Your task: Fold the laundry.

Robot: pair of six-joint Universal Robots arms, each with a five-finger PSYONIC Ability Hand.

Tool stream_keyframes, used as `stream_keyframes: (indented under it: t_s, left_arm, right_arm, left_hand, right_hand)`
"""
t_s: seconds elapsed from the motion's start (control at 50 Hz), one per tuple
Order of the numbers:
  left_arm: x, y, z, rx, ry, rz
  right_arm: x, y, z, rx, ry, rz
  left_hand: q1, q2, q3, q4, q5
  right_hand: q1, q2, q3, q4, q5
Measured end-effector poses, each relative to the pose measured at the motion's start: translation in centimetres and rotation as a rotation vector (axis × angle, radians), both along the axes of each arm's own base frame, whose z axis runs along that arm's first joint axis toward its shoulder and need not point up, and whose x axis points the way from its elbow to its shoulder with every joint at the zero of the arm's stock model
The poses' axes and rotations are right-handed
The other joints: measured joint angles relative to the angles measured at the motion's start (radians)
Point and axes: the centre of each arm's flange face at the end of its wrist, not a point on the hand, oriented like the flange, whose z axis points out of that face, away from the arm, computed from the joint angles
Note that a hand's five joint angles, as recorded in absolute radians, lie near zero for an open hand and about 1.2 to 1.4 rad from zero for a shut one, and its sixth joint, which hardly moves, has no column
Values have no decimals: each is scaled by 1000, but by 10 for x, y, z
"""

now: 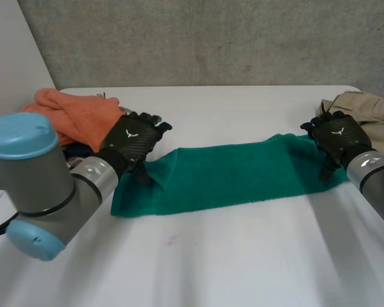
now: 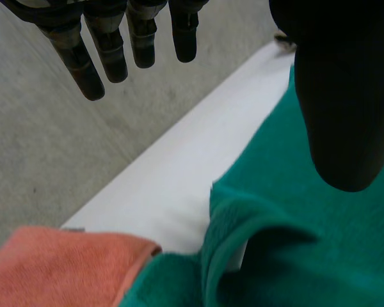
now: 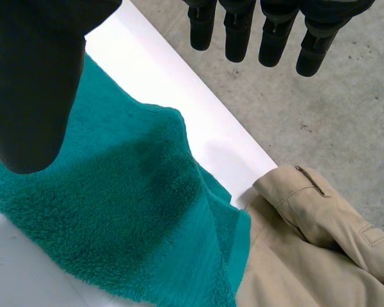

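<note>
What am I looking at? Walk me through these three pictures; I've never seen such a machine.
A robot with two arms, each ending in a black hand. One picture looks down from a camera between the arms; the other two come from wrist cameras, looking along each palm. On the white table lies a green towel, with an orange cloth by its left end and a beige garment by its right. The left hand is at the towel's left end, the right hand at its right end. Both are open, holding nothing.
</note>
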Motion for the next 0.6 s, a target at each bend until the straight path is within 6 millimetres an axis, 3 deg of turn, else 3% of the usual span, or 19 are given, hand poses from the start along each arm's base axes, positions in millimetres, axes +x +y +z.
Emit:
stream_keyframes:
  t_s: [0.14, 0.28, 0.38, 0.46, 0.6]
  left_arm:
    - [-6, -31, -41, 1, -91, 10]
    - [-12, -62, -60, -55, -115, 58]
    - [2, -100, -59, -131, -124, 230]
    - [23, -117, -50, -155, -140, 388]
    - [32, -102, -33, -133, -145, 419]
  right_arm:
    - [-4, -1, -2, 21, -15, -31]
    - [-10, -4, -9, 40, -5, -59]
    - [-15, -6, -11, 44, -2, -77]
    - [-21, -10, -10, 43, -3, -90]
    - [-34, -20, -8, 43, -8, -102]
  left_hand:
    - [0, 0, 0, 0, 0]
    - [0, 0, 0, 0, 0]
    - [0, 0, 0, 0, 0]
    - [0, 0, 0, 0, 0]
    - [0, 0, 0, 0, 0]
  right_hand:
    - [0, 0, 0, 0, 0]
    - [0, 0, 0, 0, 0]
    - [0, 0, 0, -1, 0]
    - [0, 0, 0, 0, 0]
    - [0, 0, 0, -1, 0]
